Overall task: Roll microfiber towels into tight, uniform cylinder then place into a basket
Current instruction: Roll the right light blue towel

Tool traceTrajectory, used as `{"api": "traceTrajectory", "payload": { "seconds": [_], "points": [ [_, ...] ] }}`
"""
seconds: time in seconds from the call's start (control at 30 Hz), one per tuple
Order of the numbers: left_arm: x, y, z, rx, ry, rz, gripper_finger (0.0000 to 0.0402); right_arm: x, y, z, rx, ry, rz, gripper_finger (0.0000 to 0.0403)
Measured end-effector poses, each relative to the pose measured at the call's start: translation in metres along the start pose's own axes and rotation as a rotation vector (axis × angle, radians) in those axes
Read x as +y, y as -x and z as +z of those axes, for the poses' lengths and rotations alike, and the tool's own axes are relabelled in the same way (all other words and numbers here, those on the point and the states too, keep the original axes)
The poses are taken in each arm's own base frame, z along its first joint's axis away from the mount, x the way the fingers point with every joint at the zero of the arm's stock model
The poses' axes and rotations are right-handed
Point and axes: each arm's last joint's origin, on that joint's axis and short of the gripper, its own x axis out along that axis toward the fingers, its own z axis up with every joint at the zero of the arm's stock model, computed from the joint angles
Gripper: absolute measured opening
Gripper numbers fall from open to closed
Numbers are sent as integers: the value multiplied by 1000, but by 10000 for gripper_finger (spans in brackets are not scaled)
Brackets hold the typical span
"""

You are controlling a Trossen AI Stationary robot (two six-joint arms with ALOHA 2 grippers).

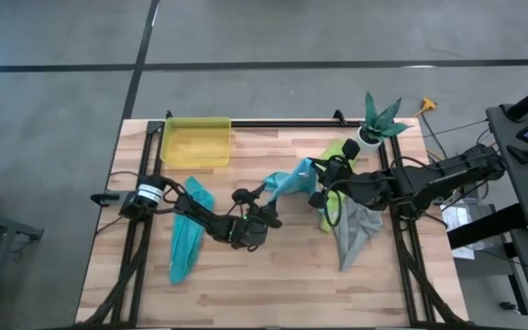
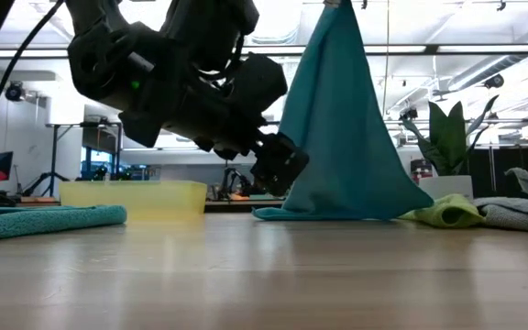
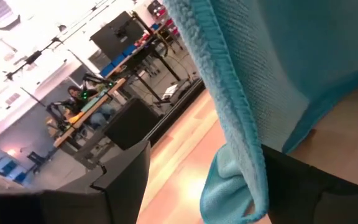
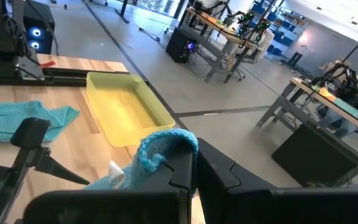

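Note:
A light blue towel [image 1: 291, 179] hangs in a tent shape from my right gripper [image 1: 320, 174], which is shut on it above mid-table; its top leaves the low view. My left gripper [image 1: 270, 196] is open and level at the towel's lower left side, its fingers on either side of the hemmed edge [image 3: 229, 124]. A teal towel [image 1: 189, 236] lies flat at the left. A lime green towel [image 1: 337, 151] and a grey towel [image 1: 356, 229] lie bunched at the right. The yellow basket [image 1: 195, 143] sits at the far left edge. My right gripper pinches a bunched corner of the light blue towel [image 4: 160, 149] between its two fingers, coming roughly level from the table's right. The towel hangs below it, spreading downward, and its lower edge [image 2: 337, 213] lies on the table. My left gripper: the towel's edge lies against one finger [image 3: 303, 186] in the wrist view, but I cannot tell whether they touch.
A white pot with a green plant [image 1: 374, 128] stands at the far right corner. Black rails [image 1: 282, 122] run along the table's far edge and sides. Bare wood [image 1: 273, 284] lies along the near edge.

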Motion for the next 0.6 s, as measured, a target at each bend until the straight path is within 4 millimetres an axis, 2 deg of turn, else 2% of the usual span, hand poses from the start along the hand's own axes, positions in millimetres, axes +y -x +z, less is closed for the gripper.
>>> {"api": "traceTrajectory", "payload": {
  "seconds": [0.17,0.47,0.6],
  "points": [
    [-2,0,1,-15,46,-58,253,0,0,0,1,-7,0,9],
    [-2,-1,1,-14,57,-61,252,0,0,0,1,-6,1,9],
    [-1,-2,0,-13,70,-61,227,0,0,0,1,-6,1,9]
  ]
}}
